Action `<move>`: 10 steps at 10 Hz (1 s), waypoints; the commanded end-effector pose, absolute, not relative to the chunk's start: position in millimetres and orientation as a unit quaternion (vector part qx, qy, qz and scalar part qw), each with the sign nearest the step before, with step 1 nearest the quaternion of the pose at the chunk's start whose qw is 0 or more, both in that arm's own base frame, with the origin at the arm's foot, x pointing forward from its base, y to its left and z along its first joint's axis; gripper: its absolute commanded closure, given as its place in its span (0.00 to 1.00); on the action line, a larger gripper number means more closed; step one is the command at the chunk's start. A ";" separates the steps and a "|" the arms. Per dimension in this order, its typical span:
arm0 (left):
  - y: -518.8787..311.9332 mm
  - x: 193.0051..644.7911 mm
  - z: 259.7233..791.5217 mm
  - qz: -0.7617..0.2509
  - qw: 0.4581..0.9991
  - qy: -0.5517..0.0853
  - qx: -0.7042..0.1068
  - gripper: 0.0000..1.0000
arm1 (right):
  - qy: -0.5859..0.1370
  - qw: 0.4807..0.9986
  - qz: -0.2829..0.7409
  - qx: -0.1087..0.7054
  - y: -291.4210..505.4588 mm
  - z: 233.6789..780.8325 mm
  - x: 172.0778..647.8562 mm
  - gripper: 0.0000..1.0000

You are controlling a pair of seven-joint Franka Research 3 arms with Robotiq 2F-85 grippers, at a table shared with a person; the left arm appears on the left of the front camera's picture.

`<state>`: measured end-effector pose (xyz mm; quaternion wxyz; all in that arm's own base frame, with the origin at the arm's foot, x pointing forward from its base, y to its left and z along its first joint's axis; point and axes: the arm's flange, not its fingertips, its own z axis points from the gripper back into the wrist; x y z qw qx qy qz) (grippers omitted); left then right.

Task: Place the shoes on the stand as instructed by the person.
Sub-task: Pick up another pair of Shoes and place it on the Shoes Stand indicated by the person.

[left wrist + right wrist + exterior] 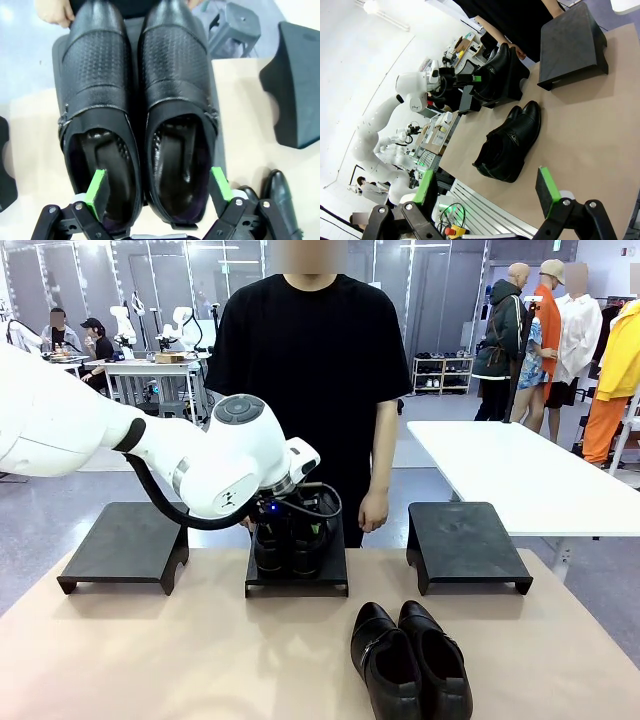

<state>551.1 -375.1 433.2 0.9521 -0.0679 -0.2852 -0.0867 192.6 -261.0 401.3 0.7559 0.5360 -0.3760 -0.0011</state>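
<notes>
One pair of black shoes (137, 100), textured on top with side buckles, stands on the middle stand (297, 578), toes pointing at the person (310, 370). My left gripper (159, 187) is open over their heels, one green pad (97, 190) inside the left shoe's opening and the other pad (220, 182) just outside the right shoe. A second, smoother pair (410, 660) lies on the table near the front. My right gripper (486, 192) hangs open above the table's near edge, with that pair (510, 145) well ahead of it.
Black stands sit at the left (125, 545) and right (465, 545) of the tan table (150, 660), both bare. The person's hand (375, 510) hangs just behind the middle stand. A white table (530, 470) stands behind on the right.
</notes>
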 end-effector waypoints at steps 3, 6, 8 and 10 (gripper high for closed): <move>-332.7 518.6 522.4 -0.104 0.950 -0.275 -0.109 0.00 | -0.388 0.750 0.004 0.535 -260.8 402.2 192.4 0.00; -262.2 501.7 567.3 -0.118 0.953 -0.232 -0.153 0.00 | -0.388 0.750 0.004 0.535 -260.8 402.2 192.4 0.00; -190.0 492.5 573.8 -0.137 0.949 -0.164 -0.233 0.00 | -0.388 0.750 0.004 0.535 -260.8 402.2 192.4 0.00; -114.1 469.5 572.9 -0.156 0.926 -0.136 -0.316 0.00 | -0.388 0.750 0.004 0.535 -260.8 402.2 192.4 0.00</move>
